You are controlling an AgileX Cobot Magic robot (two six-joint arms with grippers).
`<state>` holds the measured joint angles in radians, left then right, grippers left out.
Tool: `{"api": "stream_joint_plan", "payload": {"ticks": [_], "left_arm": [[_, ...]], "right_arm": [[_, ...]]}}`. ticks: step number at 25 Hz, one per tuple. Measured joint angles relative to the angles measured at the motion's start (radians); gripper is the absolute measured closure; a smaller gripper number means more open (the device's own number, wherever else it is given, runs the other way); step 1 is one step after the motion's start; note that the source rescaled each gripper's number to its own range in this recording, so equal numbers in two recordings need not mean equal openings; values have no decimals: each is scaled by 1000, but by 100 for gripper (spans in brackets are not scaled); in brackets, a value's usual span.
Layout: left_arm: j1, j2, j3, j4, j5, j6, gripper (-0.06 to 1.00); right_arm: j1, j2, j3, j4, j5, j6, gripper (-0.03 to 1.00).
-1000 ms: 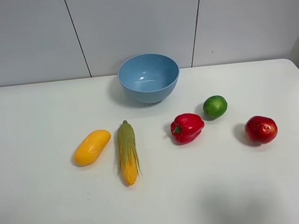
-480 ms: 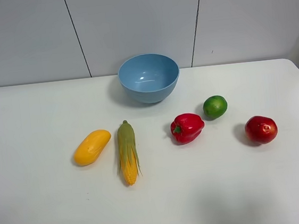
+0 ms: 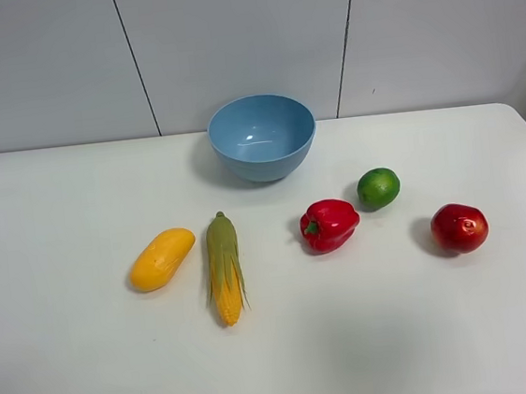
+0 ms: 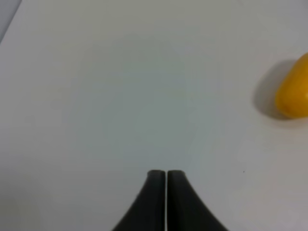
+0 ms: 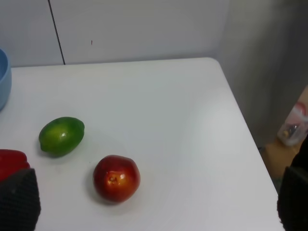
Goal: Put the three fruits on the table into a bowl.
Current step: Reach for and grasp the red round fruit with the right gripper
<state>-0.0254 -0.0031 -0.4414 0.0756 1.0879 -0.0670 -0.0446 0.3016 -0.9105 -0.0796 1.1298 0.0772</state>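
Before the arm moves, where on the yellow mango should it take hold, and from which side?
Probably across the middle of the mango, from straight above. It lies flat and slanted on the table, so the grip should span its narrow width, not its length; the corn alongside leaves a gap.

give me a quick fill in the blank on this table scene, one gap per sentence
The bowl is light ____ and has nothing in it.
In the high view the mango lies to the ____ of the corn cob.
The left claw is ____ with nothing between its jaws.
Missing words: blue; left; shut.
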Motion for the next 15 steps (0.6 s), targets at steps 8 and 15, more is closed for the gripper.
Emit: {"api": "stream_joint_plan", "payload": {"ticks": [8,15], "left_arm": [[0,0,0,0,0,0,94],[0,0,0,0,0,0,94]], "right_arm": [[0,252,-53,3,42,13,-3],[0,473,-106,7,55,40,-3]]}}
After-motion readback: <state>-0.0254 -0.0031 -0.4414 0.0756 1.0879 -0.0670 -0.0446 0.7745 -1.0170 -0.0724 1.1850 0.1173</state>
